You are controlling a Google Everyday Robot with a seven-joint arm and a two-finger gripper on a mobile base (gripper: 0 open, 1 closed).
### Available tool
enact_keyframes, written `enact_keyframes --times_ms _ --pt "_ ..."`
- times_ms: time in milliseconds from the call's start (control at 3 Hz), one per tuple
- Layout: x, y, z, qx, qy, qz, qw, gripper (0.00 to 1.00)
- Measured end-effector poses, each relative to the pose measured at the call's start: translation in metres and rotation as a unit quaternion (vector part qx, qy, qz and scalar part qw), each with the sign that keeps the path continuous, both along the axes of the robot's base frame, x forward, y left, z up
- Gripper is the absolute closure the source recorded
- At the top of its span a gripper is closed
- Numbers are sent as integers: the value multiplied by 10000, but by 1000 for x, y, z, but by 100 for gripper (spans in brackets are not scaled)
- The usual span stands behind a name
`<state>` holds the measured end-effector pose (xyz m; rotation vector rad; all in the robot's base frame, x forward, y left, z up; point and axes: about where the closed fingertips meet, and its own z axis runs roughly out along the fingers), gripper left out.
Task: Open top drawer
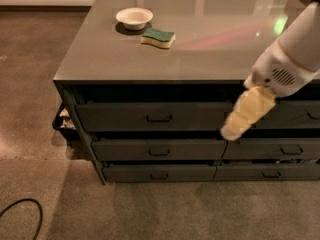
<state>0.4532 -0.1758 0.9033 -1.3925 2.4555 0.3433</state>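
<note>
Gripper (234, 130) before right end of top drawer (125, 117), below countertop (200, 49)

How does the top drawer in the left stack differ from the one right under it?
The dark-grey top drawer has a taller front than the dark-grey middle drawer. The top drawer sits directly under the grey countertop; the middle drawer lies beneath it. The pale yellow claw hangs before the top drawer's right end, above the middle drawer. Both have a small loop handle at centre.

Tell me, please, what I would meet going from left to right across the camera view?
The cable → bowl → sponge → gripper, in front of the right end of the top drawer.
</note>
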Motion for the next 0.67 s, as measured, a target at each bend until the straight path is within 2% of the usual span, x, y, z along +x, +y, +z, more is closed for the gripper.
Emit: enact_keyframes --times_ms 333,667 --pt "-4 34 -55 1125 856 -1019 9847 0" --pt "0 52 -50 1560 1002 -1350 9733 0"
